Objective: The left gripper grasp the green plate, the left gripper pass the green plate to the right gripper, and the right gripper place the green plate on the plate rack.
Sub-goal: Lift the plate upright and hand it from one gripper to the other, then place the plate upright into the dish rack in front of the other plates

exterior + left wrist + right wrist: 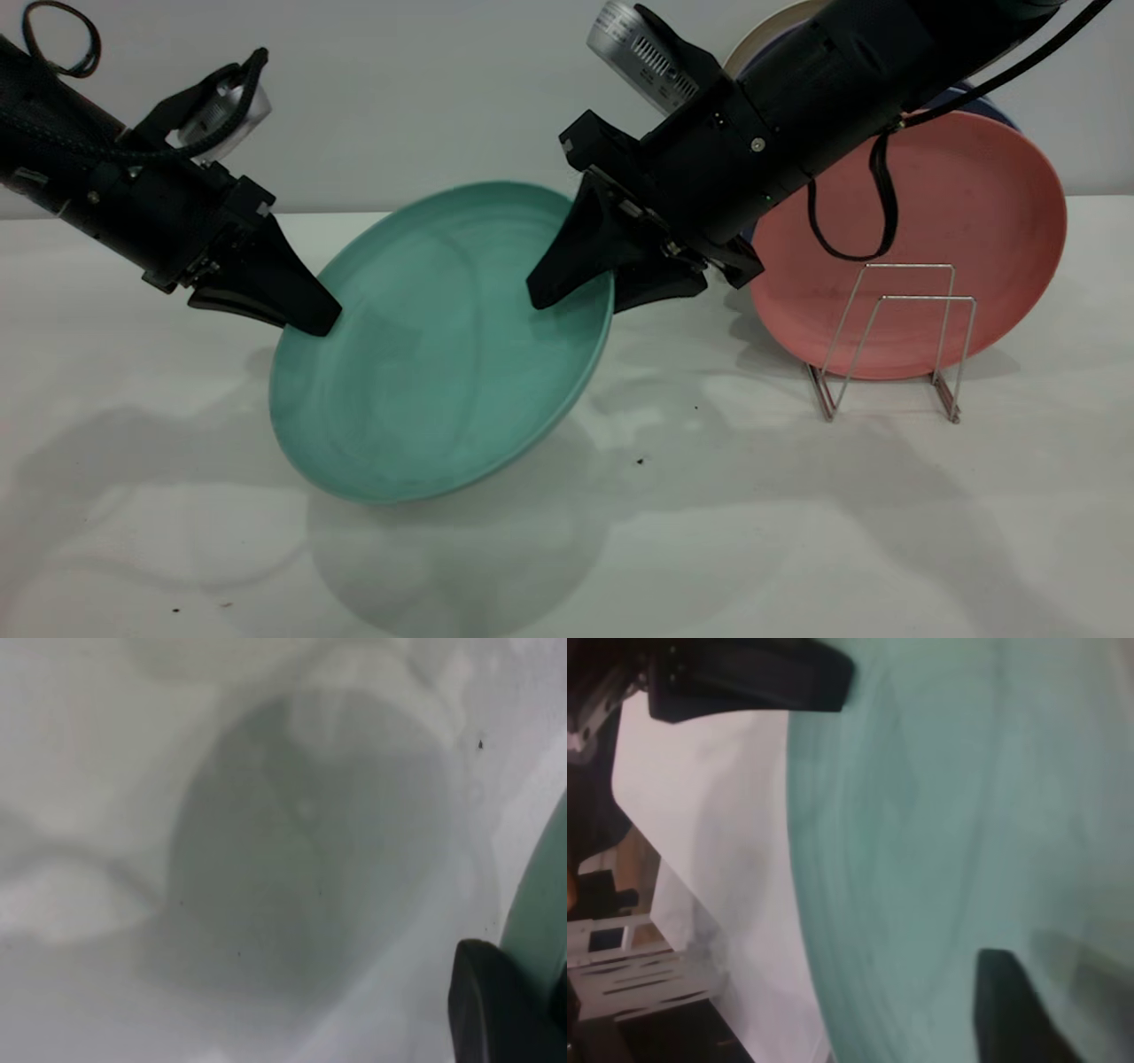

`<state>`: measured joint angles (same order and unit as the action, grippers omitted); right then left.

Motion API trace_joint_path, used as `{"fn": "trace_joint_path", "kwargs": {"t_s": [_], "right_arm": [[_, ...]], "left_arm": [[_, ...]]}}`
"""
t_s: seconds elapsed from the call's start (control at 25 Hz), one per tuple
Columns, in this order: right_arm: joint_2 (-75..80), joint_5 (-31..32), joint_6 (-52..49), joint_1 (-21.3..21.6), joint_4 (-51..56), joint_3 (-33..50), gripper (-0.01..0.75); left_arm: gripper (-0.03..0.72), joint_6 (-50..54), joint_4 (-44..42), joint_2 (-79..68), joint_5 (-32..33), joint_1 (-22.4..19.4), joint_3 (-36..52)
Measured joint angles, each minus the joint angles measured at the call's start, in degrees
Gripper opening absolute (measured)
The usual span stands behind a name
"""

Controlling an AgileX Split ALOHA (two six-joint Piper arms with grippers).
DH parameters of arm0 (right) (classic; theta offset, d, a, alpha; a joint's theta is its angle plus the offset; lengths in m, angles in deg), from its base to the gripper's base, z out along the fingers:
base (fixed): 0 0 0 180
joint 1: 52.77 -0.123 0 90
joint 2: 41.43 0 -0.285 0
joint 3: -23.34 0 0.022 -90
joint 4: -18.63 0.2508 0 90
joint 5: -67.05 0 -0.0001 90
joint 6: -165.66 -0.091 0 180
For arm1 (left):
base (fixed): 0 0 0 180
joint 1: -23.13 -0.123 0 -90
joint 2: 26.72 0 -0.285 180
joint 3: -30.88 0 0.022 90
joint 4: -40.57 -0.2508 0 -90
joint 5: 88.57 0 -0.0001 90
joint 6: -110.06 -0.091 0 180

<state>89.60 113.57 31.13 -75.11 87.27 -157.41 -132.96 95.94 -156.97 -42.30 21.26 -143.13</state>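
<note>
The green plate [434, 354] hangs tilted above the white table, its face toward the camera. My left gripper [312, 317] is shut on the plate's left rim and carries it. In the left wrist view one finger [496, 1010] lies against the plate's edge [540, 904]. My right gripper [576, 297] is at the plate's right rim with its jaws apart, one finger over the face and one behind the rim. In the right wrist view one finger [1014, 1010] lies over the plate's face [948, 833]. The plate rack [895, 341] stands on the table at the right.
A salmon-pink plate [966, 221] leans upright in the rack, with a dark blue plate [988, 105] and a white one [769, 34] behind it. The rack's two front wire loops hold nothing. A grey wall runs behind the table.
</note>
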Motion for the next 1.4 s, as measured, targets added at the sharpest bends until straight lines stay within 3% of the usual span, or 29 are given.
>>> {"fn": "trace_joint_path", "kwargs": {"t_s": [0.08,0.28,0.4,0.6,0.68,0.8,1.08,1.4], "right_arm": [[0.0,-0.8,0.2,0.1,-0.4,0.0,0.129],[0.2,-1.6,1.9,0.1,-0.8,0.0,0.118],[0.2,-1.5,2.8,0.1,-0.8,0.0,0.112],[0.2,-1.2,3.6,0.1,-2.3,0.0,0.070],[0.2,-0.8,4.7,0.1,-3.9,0.0,0.069],[0.2,-0.7,6.4,0.1,-7.9,0.0,0.069],[-1.5,-4.8,13.4,0.1,-14.5,0.0,0.068],[-12.1,-3.7,33.7,0.1,-25.0,0.0,0.068]], "left_arm": [[0.018,0.0,0.0,0.0,-0.2,0.0,0.0],[0.076,1.9,0.2,0.2,-0.2,0.0,0.0],[0.232,2.7,0.2,0.2,0.7,0.0,0.0],[0.609,2.8,0.4,0.2,3.5,0.0,0.0],[0.692,3.0,0.4,0.2,5.1,0.0,0.0],[0.712,3.2,0.4,0.8,8.1,0.0,0.0],[0.639,4.4,0.4,7.3,11.4,0.0,0.0],[0.602,4.3,-0.1,14.5,11.7,0.0,0.0]]}}
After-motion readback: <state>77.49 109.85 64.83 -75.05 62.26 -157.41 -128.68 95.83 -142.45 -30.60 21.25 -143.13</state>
